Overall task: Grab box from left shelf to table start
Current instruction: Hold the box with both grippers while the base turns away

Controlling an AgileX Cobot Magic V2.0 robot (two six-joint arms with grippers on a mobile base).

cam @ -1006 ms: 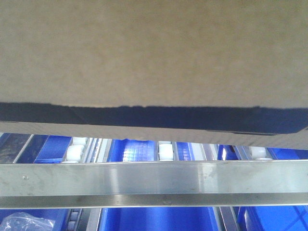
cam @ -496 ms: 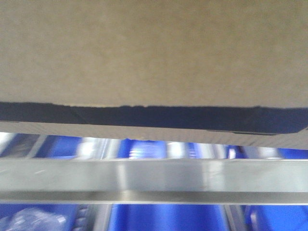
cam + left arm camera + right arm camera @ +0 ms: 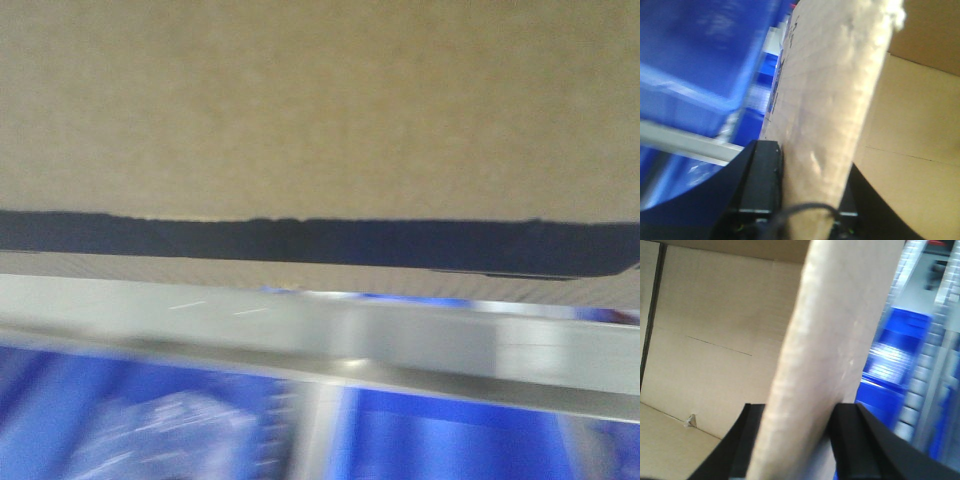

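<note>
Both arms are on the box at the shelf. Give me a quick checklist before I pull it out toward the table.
1. Left gripper shut on a wall of the box: ok.
2. Right gripper shut on a box wall: ok.
3. Box clear of the shelf rail: cannot tell, front view is blurred.
4. Blue bins apart from the box: ok.
5. Table in view for placing: not ok, no view shows it.
</note>
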